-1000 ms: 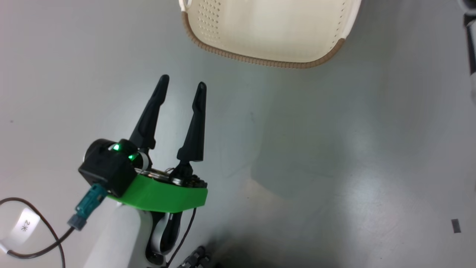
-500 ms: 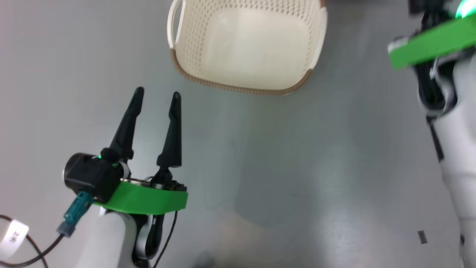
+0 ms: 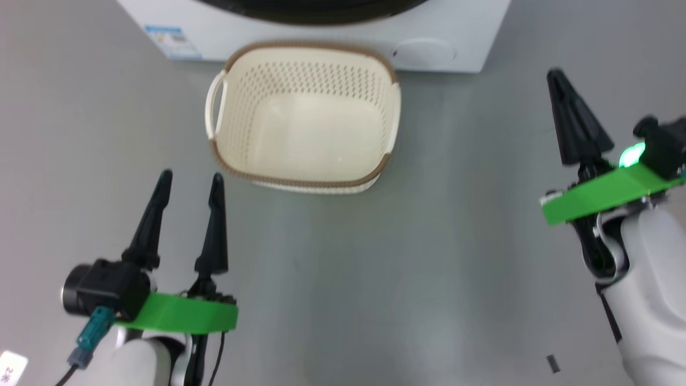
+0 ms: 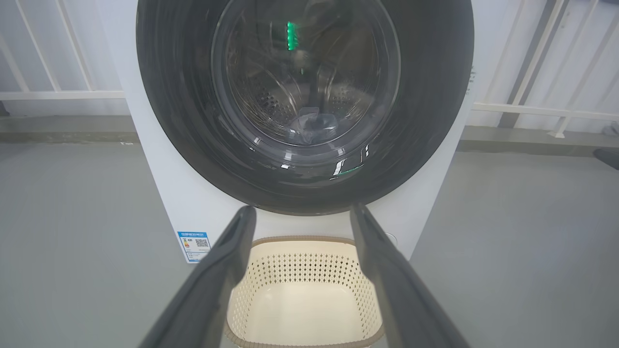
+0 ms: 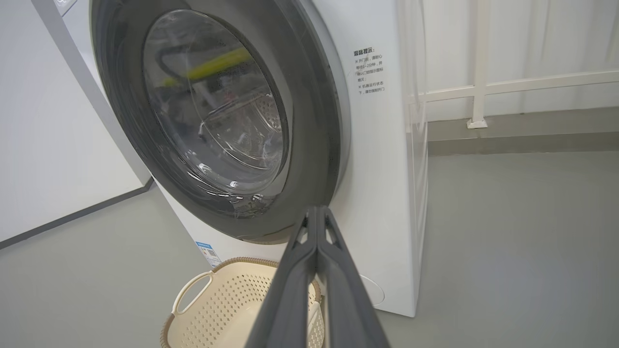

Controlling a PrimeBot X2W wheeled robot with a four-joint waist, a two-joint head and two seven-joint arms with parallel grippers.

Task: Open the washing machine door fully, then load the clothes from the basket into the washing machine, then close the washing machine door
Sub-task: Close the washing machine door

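— Down at floor level, from the head, the view has tipped upward within the last second: the cream perforated basket [image 3: 321, 86] now shows whole, nothing in it, just before the white washing machine [image 3: 332, 37]. The left gripper [image 3: 191, 175] has its fingers spread wide; the right gripper [image 3: 557, 80] is pinched together, holding nothing.

— Along the left wrist?

— The glossy black washing machine door [image 4: 304, 193] looks closed. A pale lump behind the bulging glass is probably the clothes [image 4: 313, 123].

— The right wrist agrees: the rim sits flush. I'd call the job done.
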